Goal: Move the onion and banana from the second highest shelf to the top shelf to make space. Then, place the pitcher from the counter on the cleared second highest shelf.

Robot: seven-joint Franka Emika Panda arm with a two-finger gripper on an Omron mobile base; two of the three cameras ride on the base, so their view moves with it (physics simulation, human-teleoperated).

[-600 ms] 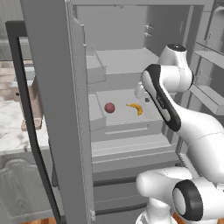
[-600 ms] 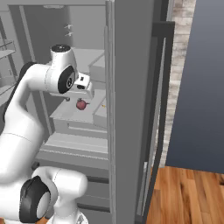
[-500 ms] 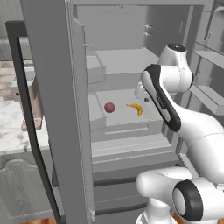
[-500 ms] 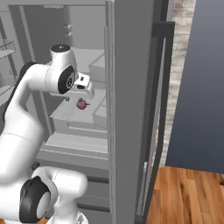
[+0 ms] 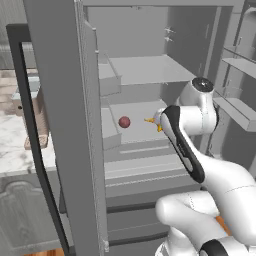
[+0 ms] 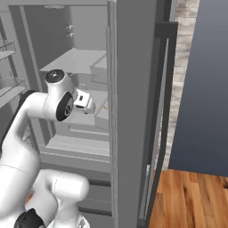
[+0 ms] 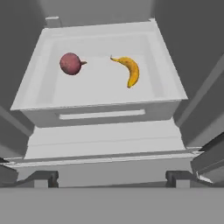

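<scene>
On the second highest shelf (image 7: 100,89) the dark-red onion (image 7: 71,64) lies at the left and the yellow banana (image 7: 130,71) at the right, a hand's width apart. My gripper (image 7: 111,178) hangs in front of this shelf's lip, open, with nothing between its fingertips (image 7: 43,177). From the left base the onion (image 5: 124,121) shows whole, while my arm covers the middle of the banana (image 5: 150,120). The top shelf (image 5: 150,70) lies just above. A strip of the marble counter (image 5: 12,145) shows at the left. The pitcher is out of view.
The fridge's open door (image 5: 60,125) with its dark handle (image 5: 30,130) stands close on the left; the other door (image 6: 131,111) stands on the right. Door racks (image 5: 240,112) jut out beside my arm. Lower drawers (image 5: 135,170) sit beneath the shelf.
My arm has dropped toward the second highest shelf; it now covers the middle of the banana from the left and the onion from the right. Onion and banana have not moved.
</scene>
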